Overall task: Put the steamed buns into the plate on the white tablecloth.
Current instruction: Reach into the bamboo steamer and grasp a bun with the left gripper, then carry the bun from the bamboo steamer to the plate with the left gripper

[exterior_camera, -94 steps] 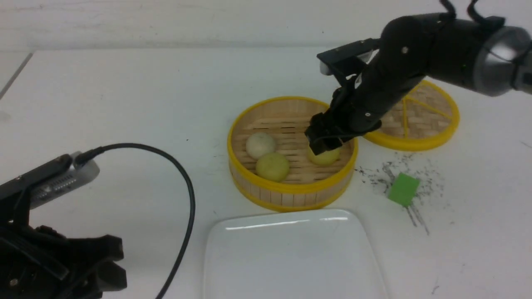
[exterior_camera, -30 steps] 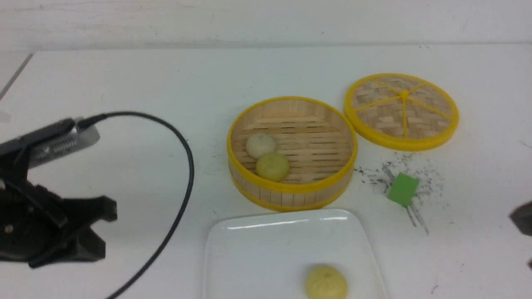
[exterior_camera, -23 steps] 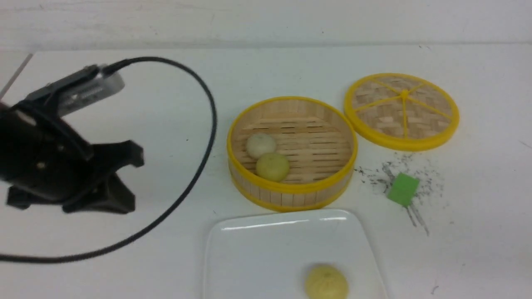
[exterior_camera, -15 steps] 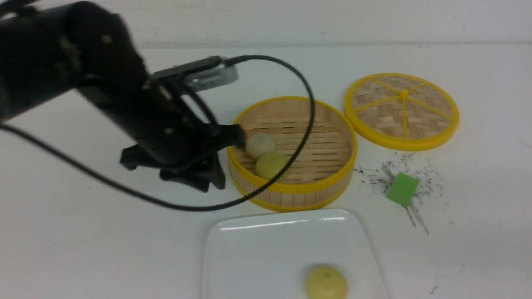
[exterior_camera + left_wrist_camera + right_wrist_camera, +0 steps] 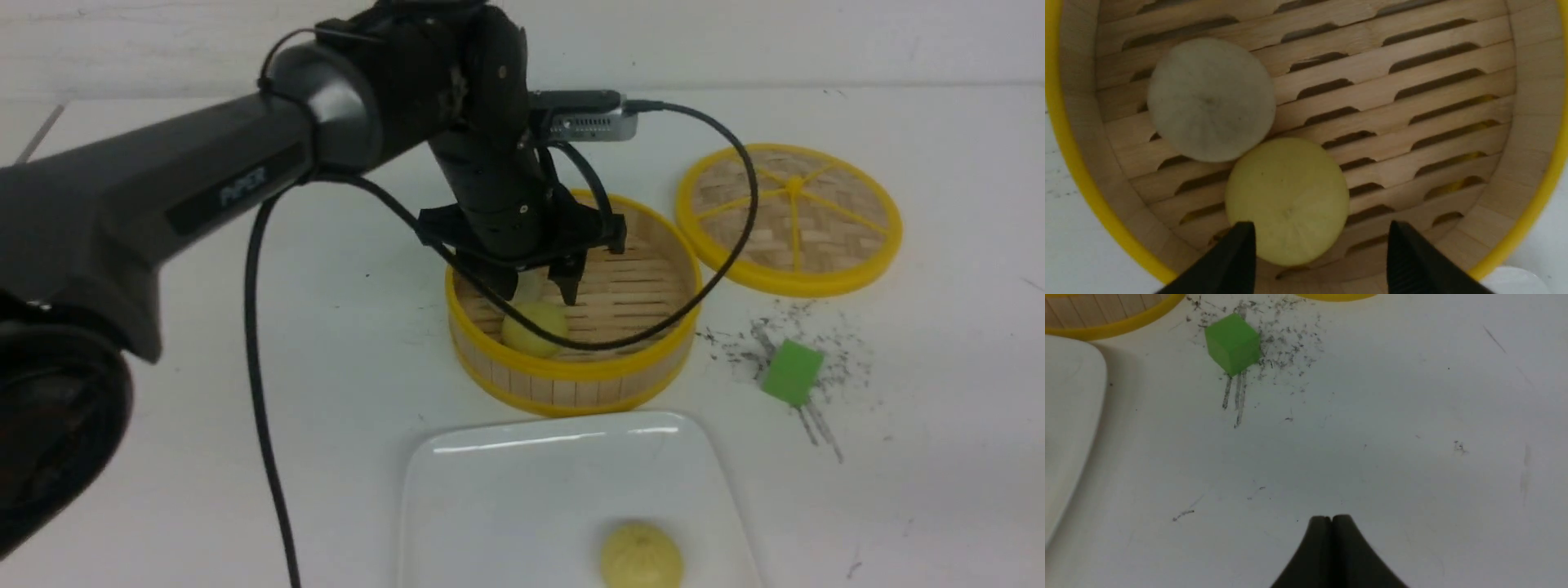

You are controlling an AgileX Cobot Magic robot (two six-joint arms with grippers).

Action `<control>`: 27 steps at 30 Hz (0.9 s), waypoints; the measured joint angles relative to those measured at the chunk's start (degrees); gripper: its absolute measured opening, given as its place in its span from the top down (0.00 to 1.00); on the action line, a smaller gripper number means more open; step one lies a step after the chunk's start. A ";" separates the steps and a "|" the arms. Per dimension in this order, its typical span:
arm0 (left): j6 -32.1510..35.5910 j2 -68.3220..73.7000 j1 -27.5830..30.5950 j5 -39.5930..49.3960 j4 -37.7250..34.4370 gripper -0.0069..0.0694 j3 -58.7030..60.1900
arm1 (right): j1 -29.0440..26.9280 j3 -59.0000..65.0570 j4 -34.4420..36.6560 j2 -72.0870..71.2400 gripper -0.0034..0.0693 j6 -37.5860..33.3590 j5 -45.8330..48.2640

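My left gripper (image 5: 537, 298) is open and empty, hovering inside the round bamboo steamer (image 5: 571, 377) just above a pale yellow bun (image 5: 535, 328). In the left wrist view that yellow bun (image 5: 1287, 200) lies partly between my open gripper (image 5: 1321, 223), touching the whitish bun (image 5: 1210, 100). In the front view the whitish bun is mostly hidden behind the gripper. A second yellow bun (image 5: 642, 555) lies in the white plate (image 5: 506, 490) on the white tablecloth (image 5: 343, 367). My right gripper (image 5: 1332, 517) is shut and empty over bare tablecloth; it is out of the front view.
The steamer's woven lid (image 5: 788, 216) lies flat at the right rear. A small green block (image 5: 792, 371) sits among dark scuffs right of the steamer, also in the right wrist view (image 5: 1233, 343). The left arm's cable (image 5: 718, 269) loops over the steamer.
The right arm carried one yellow bun from the steamer to the plate and withdrew. My left arm swung from the near left to over the steamer, gripper open.
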 joint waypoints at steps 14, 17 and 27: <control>0.68 2.12 0.00 1.69 -0.14 0.88 -1.96 | 0.00 0.00 0.00 0.00 0.95 0.00 -0.06; 0.94 -3.95 0.00 5.66 -0.07 0.88 -6.10 | 0.00 0.00 0.00 0.00 0.95 0.00 -0.06; 3.54 -21.22 0.00 14.69 4.61 0.88 -6.78 | 0.00 0.00 0.00 0.00 0.95 0.00 0.00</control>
